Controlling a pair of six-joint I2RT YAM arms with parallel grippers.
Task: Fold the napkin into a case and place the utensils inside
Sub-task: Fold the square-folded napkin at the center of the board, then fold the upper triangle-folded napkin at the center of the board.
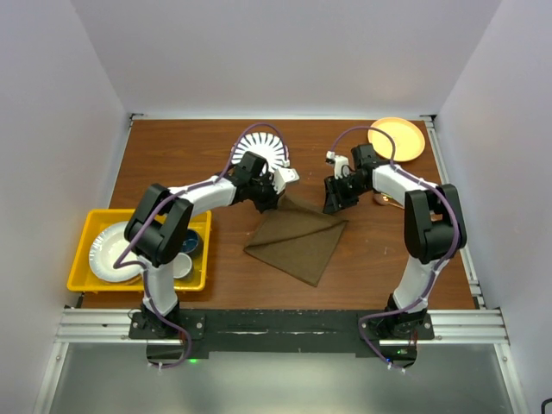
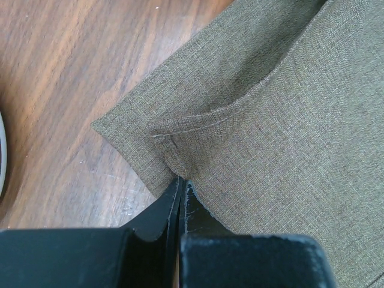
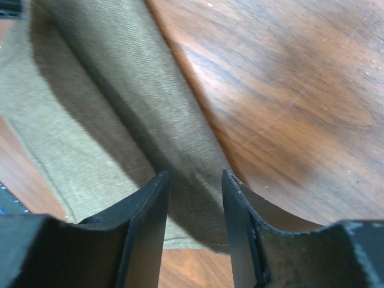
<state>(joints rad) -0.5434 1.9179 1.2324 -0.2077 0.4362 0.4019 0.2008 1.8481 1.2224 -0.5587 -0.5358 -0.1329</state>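
Left gripper (image 2: 182,187): jaws pressed flat together, pinching the hemmed edge of the napkin (image 1: 297,241) at its far-left corner. In the left wrist view one layer lies doubled back over another just ahead of the tips.

Right gripper (image 3: 193,180): fingers parted, straddling a raised ridge of the same cloth. The fabric spreads wider than the gap and passes under the left finger. No pinch visible, so I read it as not gripping.

Position: the napkin lies mid-table (image 1: 172,155) between the two arms as a skewed four-sided shape, with a faint crease across it. Its far edge runs from the left gripper down toward the right-hand corner just beside the right gripper. Each arm has its own end of that edge within reach; the left alone has hold.

Judgement: the next fold turns on that far edge. It has to travel toward the arm bases, across the crease, so the right jaws need to close first.

Materials: coarse woven olive-brown cloth, stitched hem, limp, and it drapes into soft ridges. Wood-grain tabletop, smooth and slightly glossy.

Not yet a case. Only a copper-toned sliver (image 1: 385,200) shows by the right forearm, too hidden to identify.
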